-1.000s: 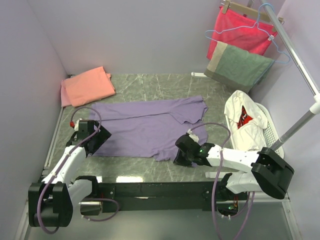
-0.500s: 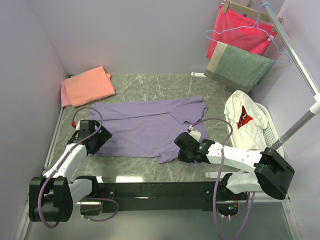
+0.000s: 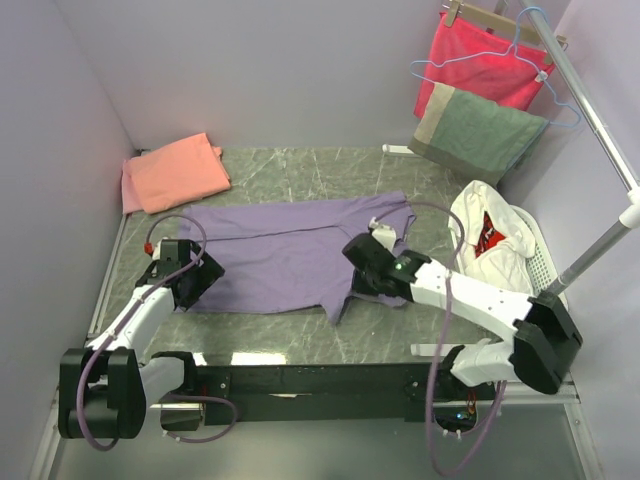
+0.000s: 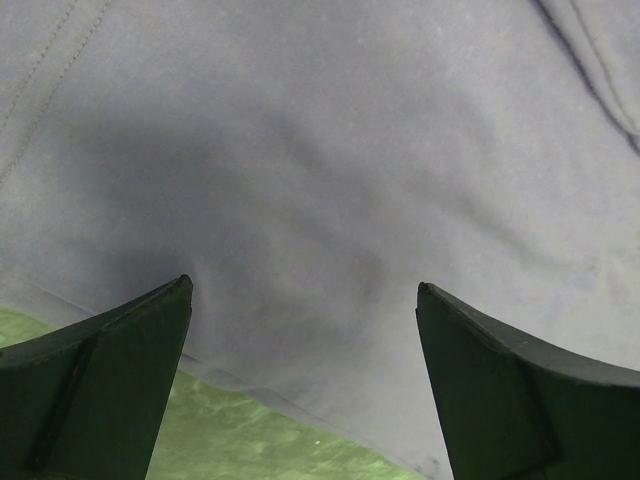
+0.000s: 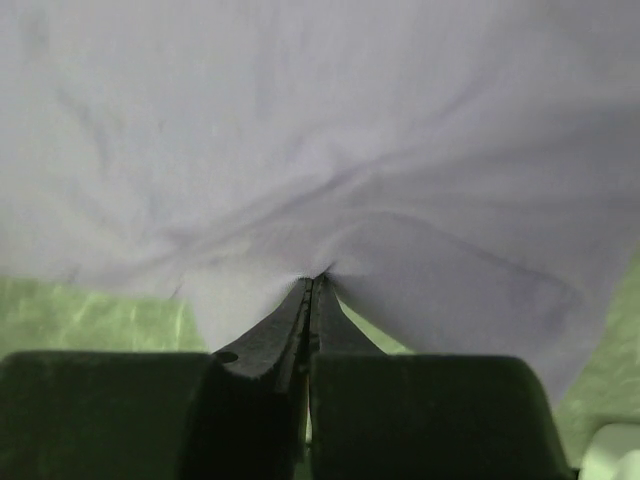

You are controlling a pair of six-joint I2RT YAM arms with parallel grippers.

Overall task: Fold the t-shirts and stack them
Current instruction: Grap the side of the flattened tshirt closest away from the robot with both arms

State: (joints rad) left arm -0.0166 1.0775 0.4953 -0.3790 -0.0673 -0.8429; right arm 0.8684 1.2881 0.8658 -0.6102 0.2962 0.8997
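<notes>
The large lavender-purple t-shirt [image 3: 285, 250] lies spread on the green marbled table [image 3: 330, 170]. The salmon-pink t-shirt [image 3: 175, 172] lies folded at the back left. My right gripper [image 3: 360, 265] is shut on the purple shirt's near right part. In the right wrist view the closed jaws [image 5: 317, 282] pinch a fold of the fabric [image 5: 320, 130], which puckers around the tips. My left gripper [image 3: 190, 280] is open low over the shirt's near left corner. In the left wrist view the hem [image 4: 330, 150] runs between its spread fingertips [image 4: 110, 380].
A white basket [image 3: 545, 275] with white and red clothes stands at the right. Behind it a red cloth [image 3: 480, 60] and a grey-green towel [image 3: 480, 135] hang from a rack with a slanted pole [image 3: 590, 110]. Walls close the back and left.
My right gripper has shut on the purple shirt's near right edge and moved toward the back, drawing that edge with it. The left arm has hardly moved and stays open.
</notes>
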